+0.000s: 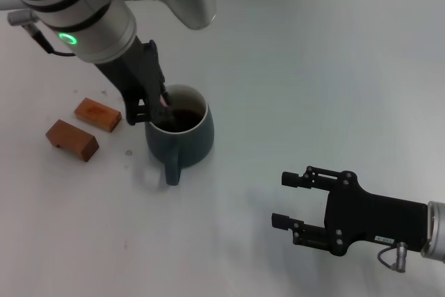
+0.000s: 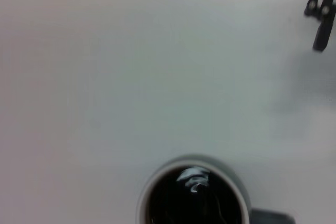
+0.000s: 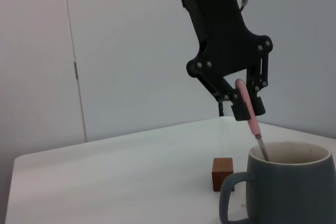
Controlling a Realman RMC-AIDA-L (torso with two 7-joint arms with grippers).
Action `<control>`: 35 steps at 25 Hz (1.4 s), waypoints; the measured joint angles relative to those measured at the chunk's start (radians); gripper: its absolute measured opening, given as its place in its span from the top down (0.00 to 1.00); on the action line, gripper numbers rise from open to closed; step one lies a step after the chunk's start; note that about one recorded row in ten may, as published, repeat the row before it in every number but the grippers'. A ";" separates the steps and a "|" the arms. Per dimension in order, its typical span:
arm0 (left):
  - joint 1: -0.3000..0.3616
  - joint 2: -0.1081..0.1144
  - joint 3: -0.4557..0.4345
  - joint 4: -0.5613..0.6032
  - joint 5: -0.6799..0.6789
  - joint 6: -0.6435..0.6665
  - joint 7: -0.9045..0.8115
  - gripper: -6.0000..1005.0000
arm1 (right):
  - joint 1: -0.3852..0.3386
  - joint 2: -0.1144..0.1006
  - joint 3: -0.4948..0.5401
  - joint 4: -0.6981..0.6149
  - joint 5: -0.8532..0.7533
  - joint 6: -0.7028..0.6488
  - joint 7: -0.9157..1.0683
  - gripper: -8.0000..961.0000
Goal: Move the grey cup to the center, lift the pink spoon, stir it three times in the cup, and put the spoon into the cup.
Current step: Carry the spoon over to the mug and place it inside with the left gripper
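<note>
The grey cup [image 1: 182, 135] stands left of the table's middle, with its handle toward me. My left gripper [image 1: 154, 106] hangs over the cup's far-left rim, shut on the pink spoon [image 1: 165, 100]. In the right wrist view the left gripper [image 3: 239, 103] holds the pink spoon [image 3: 249, 109] by its handle, tilted, and the metal neck dips inside the grey cup [image 3: 291, 190]. The left wrist view looks down into the grey cup [image 2: 239, 190], where light glints in the dark interior. My right gripper [image 1: 286, 200] stands open at the front right, away from the cup.
Two brown wooden blocks [image 1: 97, 114] [image 1: 71, 139] lie left of the cup; one block [image 3: 222, 173] shows behind the cup in the right wrist view. The right gripper [image 2: 321, 11] shows far off in the left wrist view. White tabletop [image 1: 313, 67] stretches to the right and back.
</note>
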 joint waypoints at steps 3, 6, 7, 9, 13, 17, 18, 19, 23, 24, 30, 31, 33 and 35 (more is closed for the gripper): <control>0.009 0.000 0.006 0.006 -0.035 -0.057 0.002 0.81 | -0.001 0.000 0.000 0.000 0.000 0.000 0.000 0.30; 0.012 0.000 0.009 0.008 -0.035 -0.071 0.001 0.81 | -0.002 0.000 0.000 0.000 0.000 0.001 0.000 0.30; 0.014 0.000 0.011 0.009 -0.035 -0.088 0.000 0.81 | -0.002 0.000 0.000 0.000 0.000 0.001 0.000 0.30; 0.015 0.000 0.011 0.008 -0.028 -0.099 -0.004 0.81 | -0.004 0.000 0.000 0.000 0.000 0.001 0.000 0.30; 0.012 0.000 0.011 0.004 0.016 -0.098 -0.021 0.80 | -0.005 0.000 0.000 0.000 0.000 0.001 0.000 0.30; 0.010 0.000 0.009 0.003 0.043 -0.073 -0.026 0.80 | -0.005 0.000 0.000 0.000 0.000 0.001 0.000 0.30; 0.009 0.000 0.009 0.003 0.044 -0.065 -0.027 0.80 | -0.005 0.000 -0.001 0.000 0.000 0.000 -0.001 0.30; 0.009 0.000 0.008 0.003 0.045 -0.055 -0.027 0.80 | -0.005 0.000 -0.001 0.000 0.000 0.000 -0.001 0.30; 0.008 0.000 0.004 0.008 0.041 -0.024 -0.027 0.80 | -0.005 0.000 -0.002 0.000 0.000 -0.002 -0.001 0.30; 0.008 0.000 0.002 0.011 0.027 -0.013 -0.027 0.80 | -0.005 0.000 -0.002 0.000 0.000 -0.003 -0.001 0.30; 0.011 0.000 0.002 0.012 -0.044 -0.013 -0.015 0.80 | -0.005 0.000 -0.005 0.000 0.000 -0.006 -0.001 0.30; 0.012 0.000 0.006 0.011 -0.046 -0.025 -0.015 0.80 | -0.005 0.000 -0.005 0.000 0.000 -0.008 -0.001 0.30; 0.014 0.000 0.015 0.007 -0.047 -0.051 -0.016 0.80 | -0.006 -0.001 -0.005 0.000 0.000 -0.011 0.000 0.30; 0.016 0.000 0.021 0.004 -0.044 -0.080 -0.020 0.79 | -0.008 -0.001 -0.005 0.000 0.000 -0.011 0.000 0.30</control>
